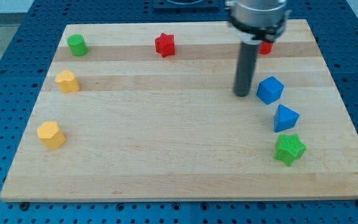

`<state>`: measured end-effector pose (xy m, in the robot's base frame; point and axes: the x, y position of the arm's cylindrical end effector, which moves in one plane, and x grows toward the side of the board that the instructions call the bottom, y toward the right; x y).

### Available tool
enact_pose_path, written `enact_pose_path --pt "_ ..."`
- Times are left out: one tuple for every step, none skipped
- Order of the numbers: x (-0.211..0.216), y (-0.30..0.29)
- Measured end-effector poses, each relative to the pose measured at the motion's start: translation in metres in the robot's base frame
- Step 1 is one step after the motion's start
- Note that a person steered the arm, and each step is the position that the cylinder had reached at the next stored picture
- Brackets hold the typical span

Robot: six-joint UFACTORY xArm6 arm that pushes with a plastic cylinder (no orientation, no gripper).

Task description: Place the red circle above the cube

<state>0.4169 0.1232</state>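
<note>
Rod upright over the board's right half, my tip (pixel 242 94) down just left of the blue cube (pixel 270 89).

No hand or jaws on this arm, so nothing held; tip close to the cube, contact impossible to tell. Red circle (pixel 266 47) mostly hidden behind the arm's grey body near the top edge, above the cube. Below the cube: blue triangle block (pixel 285 117), then green star (pixel 289 149). Wooden board (pixel 166 155) underneath.

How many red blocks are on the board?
2. The red star is at the view's top centre; the red circle is at the top right, mostly hidden behind my rod. None other shows.
</note>
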Motion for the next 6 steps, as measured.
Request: enact_pose_path --pt "-0.001 0.020" --pt "-0.020 0.005" --pt "-0.089 0.004" --pt "-0.131 0.002" --pt "-0.159 -0.005" --pt "-0.184 0.039"
